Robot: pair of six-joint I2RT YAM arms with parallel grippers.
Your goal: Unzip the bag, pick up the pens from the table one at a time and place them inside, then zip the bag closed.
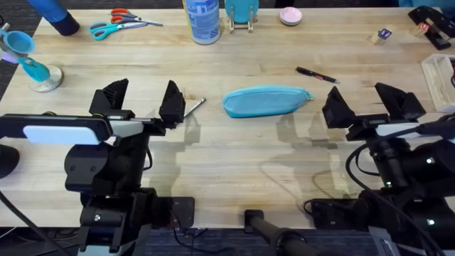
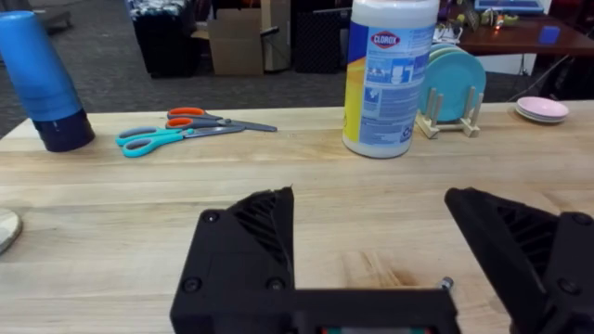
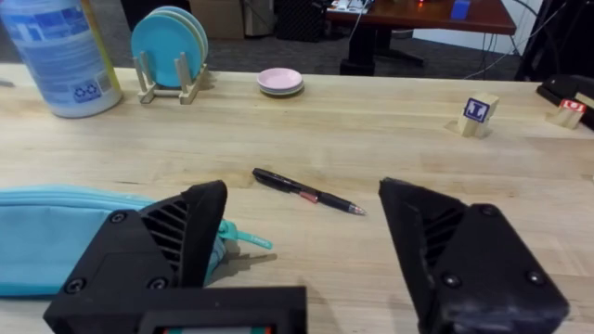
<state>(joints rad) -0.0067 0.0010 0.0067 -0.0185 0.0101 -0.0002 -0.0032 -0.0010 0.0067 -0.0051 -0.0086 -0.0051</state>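
**Inspector:** Overhead view first. Where is the pouch?

**Assistant:** The light blue elongated soft fabric pencil pouch (image 1: 264, 101) lies flat near the middle of the light wooden butcher-block table (image 1: 234, 163), pull tab end toward the right edge. The slim black pen with a red bit (image 1: 316, 74) lies just beyond that end, toward the far edge, apart from the pouch. The slim silvery grey pen (image 1: 195, 107) lies left of the pouch, beside a finger of the left gripper (image 1: 141, 96); whether they touch I cannot tell.

**Inspector:** Gripper condition?

**Assistant:** The left gripper's black fingers are spread wide, holding nothing. The right gripper (image 1: 370, 102), right of the pouch, is likewise spread wide and empty.

**Inspector:** Left wrist view.

**Assistant:** The left gripper (image 2: 422, 241) shows its fingers wide apart over bare wood. Toward the far edge lie the teal- and orange-handled scissors (image 2: 176, 132) and stands the white bottle with a blue label (image 2: 390, 74).

**Inspector:** Right wrist view.

**Assistant:** The right gripper (image 3: 302, 237) is wide open, nothing between its fingers. The pouch (image 3: 65, 237) lies beside one finger; its zipper state I cannot tell. The black pen (image 3: 306, 191) lies on the table beyond the gap between the fingers.
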